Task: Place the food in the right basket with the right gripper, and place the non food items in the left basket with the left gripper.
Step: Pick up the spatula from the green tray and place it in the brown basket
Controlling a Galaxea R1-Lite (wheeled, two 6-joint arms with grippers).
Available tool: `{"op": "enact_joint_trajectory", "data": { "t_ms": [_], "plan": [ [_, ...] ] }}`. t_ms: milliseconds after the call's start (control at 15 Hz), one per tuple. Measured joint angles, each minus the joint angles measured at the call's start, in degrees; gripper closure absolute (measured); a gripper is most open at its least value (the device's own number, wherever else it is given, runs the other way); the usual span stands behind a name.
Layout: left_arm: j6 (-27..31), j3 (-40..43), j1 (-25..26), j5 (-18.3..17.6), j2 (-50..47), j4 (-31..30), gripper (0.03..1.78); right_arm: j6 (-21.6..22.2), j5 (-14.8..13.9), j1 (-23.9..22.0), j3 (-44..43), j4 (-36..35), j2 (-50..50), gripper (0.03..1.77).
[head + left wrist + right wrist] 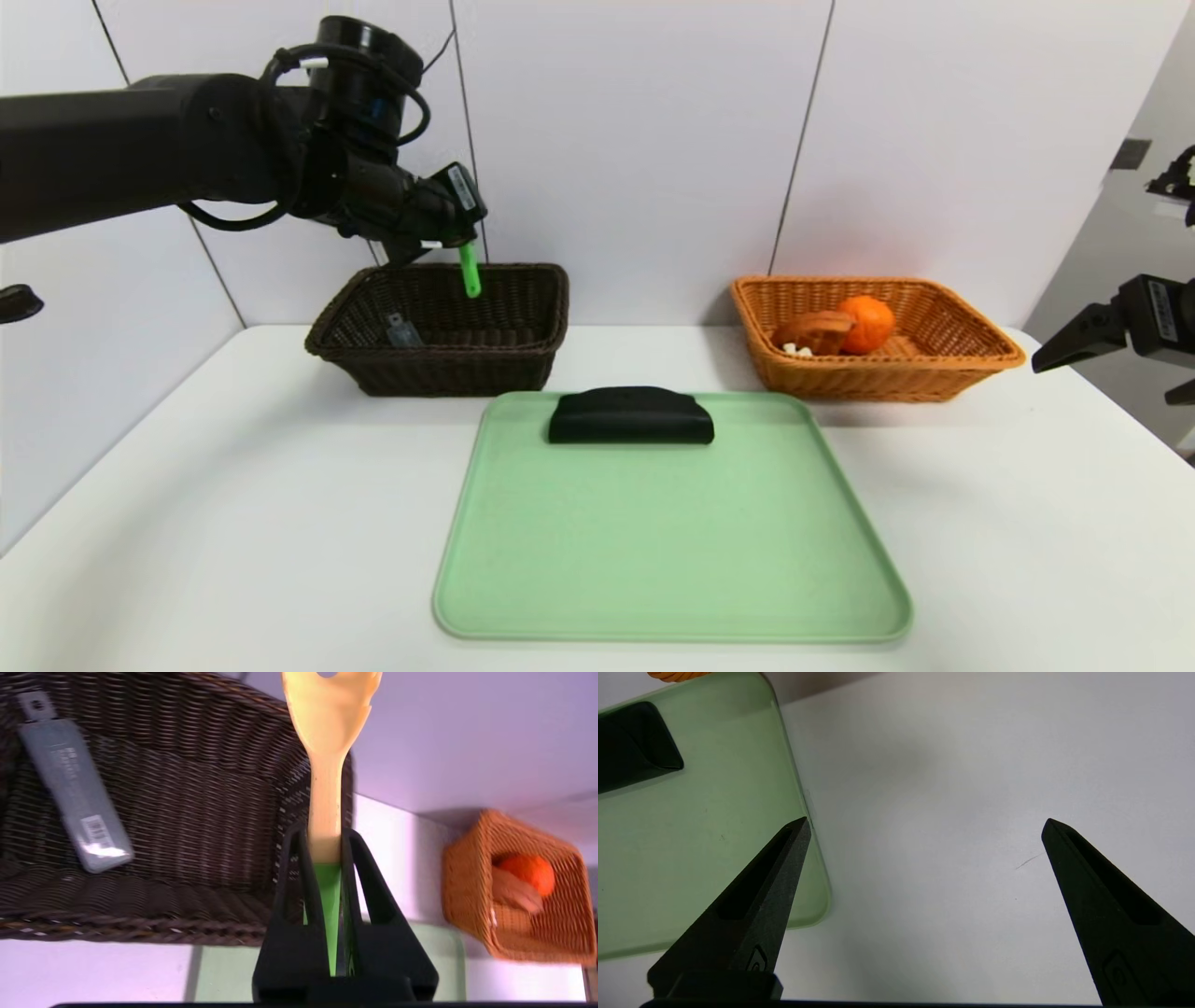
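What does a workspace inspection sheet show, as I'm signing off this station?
Surface: white table, green tray on it
Job's things: pouch on tray; grey case in dark basket; fruit and tart in orange basket
Clutter: nothing seen
Left gripper: shut on pasta fork, above dark basket
Right gripper: open, parked over table, right of tray
Cables: black, looped at left arm
Surroundings: pale panels behind

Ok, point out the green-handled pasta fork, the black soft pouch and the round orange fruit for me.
Green-handled yellow pasta fork (325,784): left wrist view, on its neck.
Long black soft pouch (631,425): head view, on its front face.
Round orange fruit (868,325): head view, on its middle.
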Motion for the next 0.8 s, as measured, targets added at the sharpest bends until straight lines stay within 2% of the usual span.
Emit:
{"op": "enact_joint_trajectory", "data": {
  "t_ms": [267, 800],
  "plan": [
    [-4.02, 0.02, 4.52, -0.01, 4.33, -0.2, 1.66, -0.02, -0.01, -0.02, 0.09, 0.04, 0.18, 0.09],
    [-4.29, -0.05, 8.33, -0.04, 11.8, -2.91, 1.66, -0.13, -0.01, -0.02, 0.11, 0.06, 0.61, 0.09]
  ]
}}
